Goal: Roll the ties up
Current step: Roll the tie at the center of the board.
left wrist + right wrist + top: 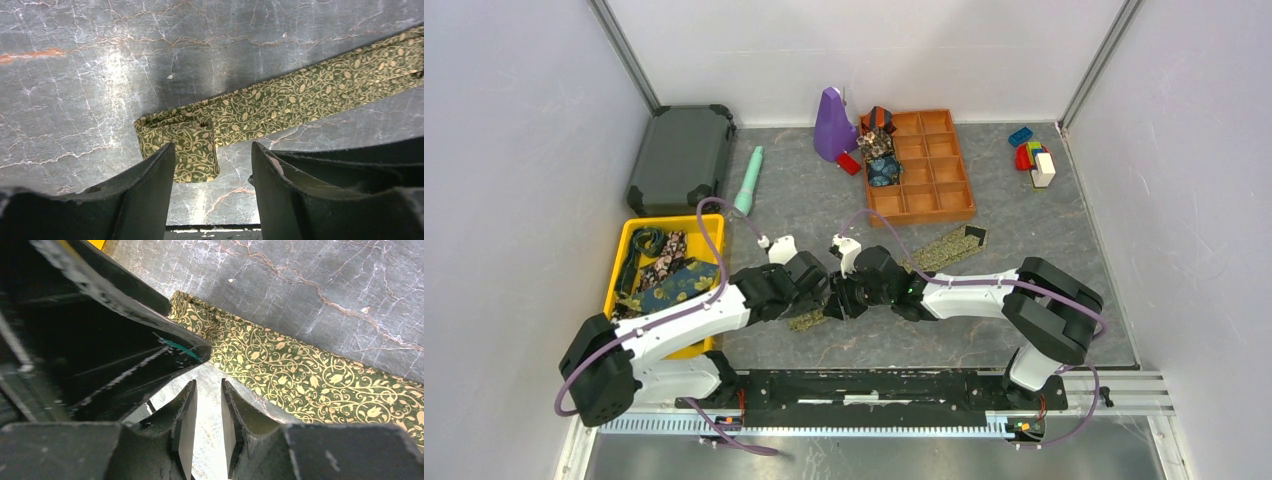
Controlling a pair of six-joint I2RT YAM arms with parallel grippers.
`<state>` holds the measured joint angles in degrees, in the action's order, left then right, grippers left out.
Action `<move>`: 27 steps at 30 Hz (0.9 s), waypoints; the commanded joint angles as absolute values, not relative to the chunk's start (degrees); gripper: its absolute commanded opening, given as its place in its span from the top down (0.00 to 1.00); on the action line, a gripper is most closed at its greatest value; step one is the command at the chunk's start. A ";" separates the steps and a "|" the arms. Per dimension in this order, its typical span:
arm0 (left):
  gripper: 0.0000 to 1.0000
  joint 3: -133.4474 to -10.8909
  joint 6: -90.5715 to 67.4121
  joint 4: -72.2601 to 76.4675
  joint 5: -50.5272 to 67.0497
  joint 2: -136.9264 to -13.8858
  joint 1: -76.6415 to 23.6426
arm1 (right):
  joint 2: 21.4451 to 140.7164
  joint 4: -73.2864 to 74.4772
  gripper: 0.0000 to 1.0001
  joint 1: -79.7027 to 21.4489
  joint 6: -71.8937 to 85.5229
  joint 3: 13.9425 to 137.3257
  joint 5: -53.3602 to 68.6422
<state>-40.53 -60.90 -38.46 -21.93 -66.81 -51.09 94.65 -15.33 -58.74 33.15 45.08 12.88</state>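
**1. Left pincer**
- The jaws are spread and grip nothing.
- Its 2 fingers stand on either side of the folded end of the olive-gold tie.
- The fold lies flat on the counter, just ahead of the gap. The left-hand finger hides its left part.

**2. Right pincer**
- The jaws are narrowly parted. Only bare counter shows through the gap, so nothing is pinched.
- The tips sit just beside the near edge of the olive-gold tie. Whether they touch it cannot be told.
- The dark body of the left pincer fills the upper left of the right wrist view.

**3. Olive-gold tie**
- It lies as a flat strip running diagonally across the counter.
- The folded end is at centre front, where the 2 pincers meet tip to tip in the top view.
- The far end lies up and to the right, near the orange tray but not touching it.

**4. Other ties**
- The yellow bin at the left holds loose ties.
- Rolled ties occupy the left column of the orange tray.

**5. Other items**
- A purple object stands just left of the tray.
- A teal cylinder lies beside a dark case.
- Toy blocks are at the far right.
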 commanded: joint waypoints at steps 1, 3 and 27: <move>0.35 -42.38 -58.80 -40.67 -24.26 -62.59 -51.15 | 92.62 -16.30 0.69 -58.61 33.04 46.35 12.66; 0.35 -42.73 -58.96 -42.71 -25.31 -61.15 -51.15 | 92.61 -16.30 0.66 -58.62 33.17 46.71 12.87; 0.38 -35.55 -62.30 -54.18 -27.33 -41.06 -51.15 | 102.31 -9.40 0.47 -61.31 36.98 59.20 10.31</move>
<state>-36.14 -60.99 -53.69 -26.83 -42.54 -51.11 101.38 -12.12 -60.71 36.42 56.49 12.53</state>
